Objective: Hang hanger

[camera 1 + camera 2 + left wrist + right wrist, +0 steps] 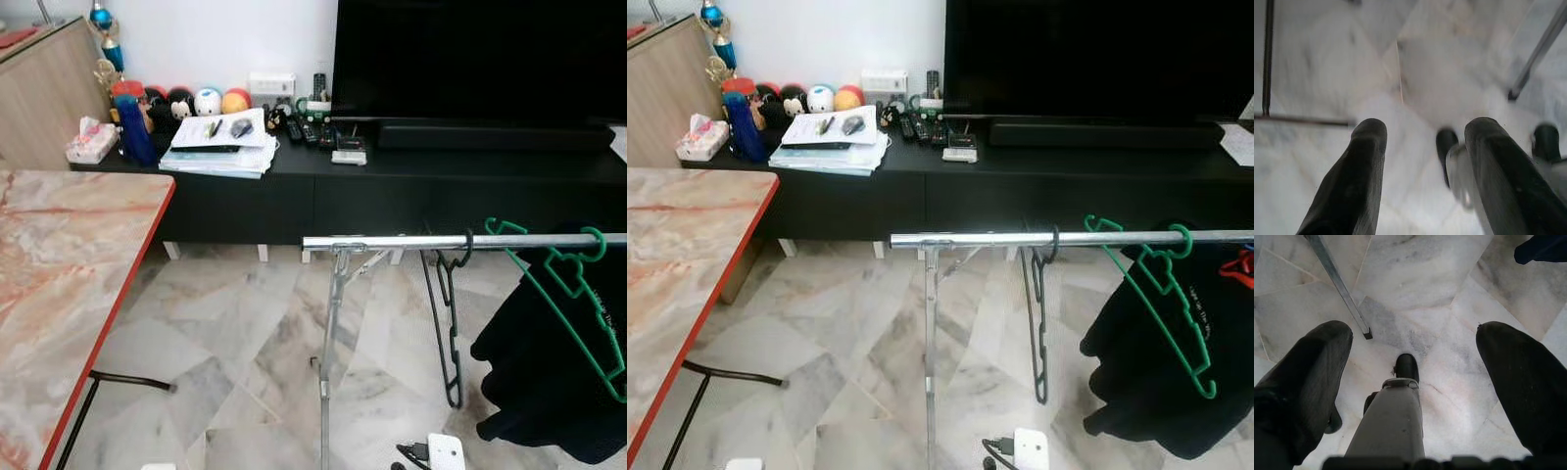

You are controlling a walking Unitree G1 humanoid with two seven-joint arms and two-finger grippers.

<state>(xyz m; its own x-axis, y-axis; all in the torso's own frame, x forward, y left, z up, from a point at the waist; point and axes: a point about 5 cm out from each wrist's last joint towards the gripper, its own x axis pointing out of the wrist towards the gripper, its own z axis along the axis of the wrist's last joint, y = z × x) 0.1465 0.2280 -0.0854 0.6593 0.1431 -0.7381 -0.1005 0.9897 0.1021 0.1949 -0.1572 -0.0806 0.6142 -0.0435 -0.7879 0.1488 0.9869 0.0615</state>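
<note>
On the silver rail (431, 241): three hangers, one black hanger (447, 323), one green hanger (568, 284) and one red hanger, plus one dark garment (549, 382) bearing unreadable white lettering. Beneath, over marble floor (1415, 298): left gripper (1422, 147) and right gripper (1413, 362), fingers spread wide, holding nothing.

Right gripper (1410, 396), fingers spread, hangs above marble floor (1415, 293).

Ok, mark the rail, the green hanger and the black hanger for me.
Rail (411, 242), left eye view, bare stretch of the bar.
Green hanger (1157, 311), right eye view, its long sloping arm.
Black hanger (1039, 338), right eye view, its hanging frame.
</note>
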